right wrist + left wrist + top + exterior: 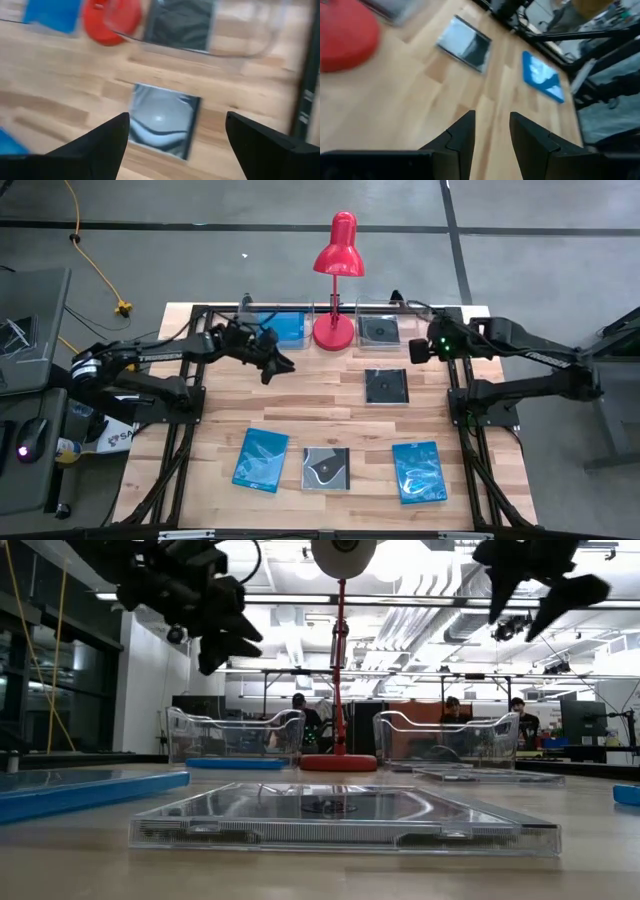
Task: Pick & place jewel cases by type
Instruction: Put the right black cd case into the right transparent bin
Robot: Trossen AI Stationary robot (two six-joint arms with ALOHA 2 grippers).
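- Six flat square plastic jewel cases lie on the light wooden slatted table (330,405); we count three blue and three dark.
- We see a plain blue case (283,327) inside the clear plastic tray at the far left (235,733), just beside the red desk lamp (336,280).
- A dark grey case (379,330) sits in the clear plastic tray at the far right (447,736), on the lamp's other side.
- A black case with a glossy face (385,386) lies alone at mid-table, near the right arm.
- In the near row we find a glossy blue case with a pale pattern (261,459) on the left, a dark grey case with a white swirl (326,469) in the middle, and a second glossy patterned blue case (419,472) on the right; all three lie apart from each other.
- Our left gripper (282,363) hangs above the table near the left tray, fingers (461,140) parted by a narrow gap with nothing between them.
- Our right gripper (175,137) hangs over the mid-table black case, jaws spread wide and empty.
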